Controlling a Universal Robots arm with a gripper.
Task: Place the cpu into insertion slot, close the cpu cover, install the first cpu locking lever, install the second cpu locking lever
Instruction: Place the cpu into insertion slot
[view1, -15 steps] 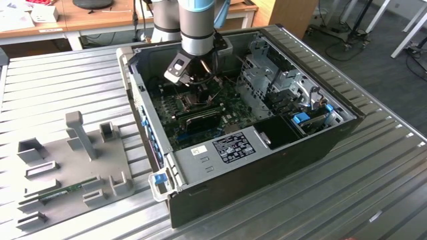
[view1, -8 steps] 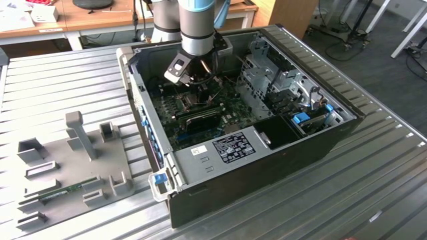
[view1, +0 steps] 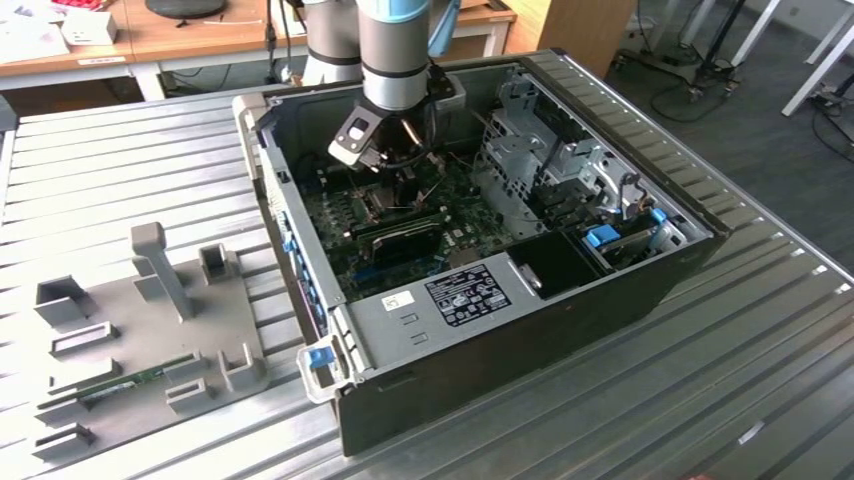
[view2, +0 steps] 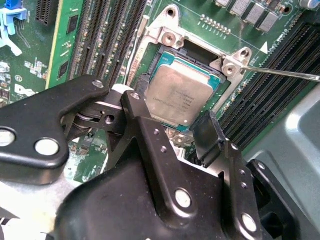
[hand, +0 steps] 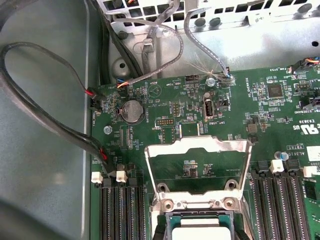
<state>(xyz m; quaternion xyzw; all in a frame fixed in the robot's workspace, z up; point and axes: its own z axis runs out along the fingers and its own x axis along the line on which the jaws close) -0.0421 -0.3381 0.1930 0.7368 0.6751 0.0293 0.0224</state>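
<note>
An open computer case (view1: 534, 330) is seen across the middle of the exterior view, and the arm (view1: 394, 50) is reached into it from the upper centre. Over the green motherboard (hand: 280, 110) the gripper (view2: 172, 120) is held with its fingers (view2: 207, 132) spread and nothing pinched. The cpu cover (hand: 197, 145) is tilted up on its hinge. The cpu (view2: 177, 95) is seen lying in the insertion slot (view2: 175, 54), beyond the fingers. A thin locking lever (view2: 285, 74) is seen jutting free from the slot's corner.

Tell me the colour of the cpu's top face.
Dull silver-grey, on the small flat square cpu; clearest in the second wrist view.
</note>
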